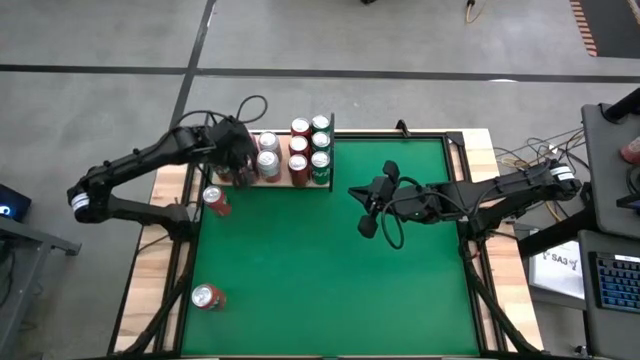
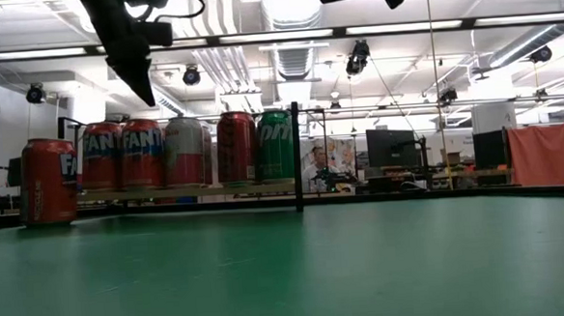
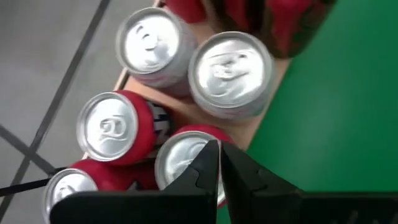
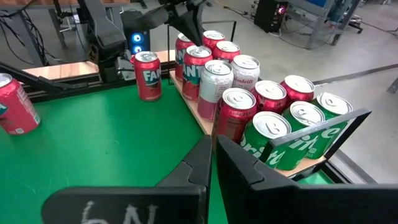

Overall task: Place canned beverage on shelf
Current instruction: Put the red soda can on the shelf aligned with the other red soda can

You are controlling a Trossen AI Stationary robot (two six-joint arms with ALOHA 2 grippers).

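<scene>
A: From above, what's sitting where?

B: The shelf (image 1: 297, 183) is lying at the far edge of the green table (image 1: 330, 270), left of centre, packed with cans (image 1: 300, 150). I'm counting six clearly at its right end, three red and three green, plus two silver tops; the left gripper (image 1: 236, 158) is hanging over the rest, its fingers pressed together and holding nothing. Two red cans are standing off the shelf: one just beside its left end (image 1: 214, 200), one near the table's front left corner (image 1: 207, 296). The right gripper (image 1: 368, 212) is waiting over mid-table, fingers likewise pressed together, empty.

A: And at table level?

B: Five cans are showing in a row on the shelf (image 2: 197, 190): two orange-labelled, one pale, one red, one green. A sixth red can (image 2: 49, 181) is standing on the felt to the left.

A: Left wrist view?

B: Its closed fingers (image 3: 208, 171) are hovering above five can tops on the pale wood (image 3: 186, 109).

A: Right wrist view?

B: Past its shut fingers (image 4: 199, 165) I'm counting twelve cans on the shelf (image 4: 202, 121), three of them green, and two red ones on the felt.
</scene>
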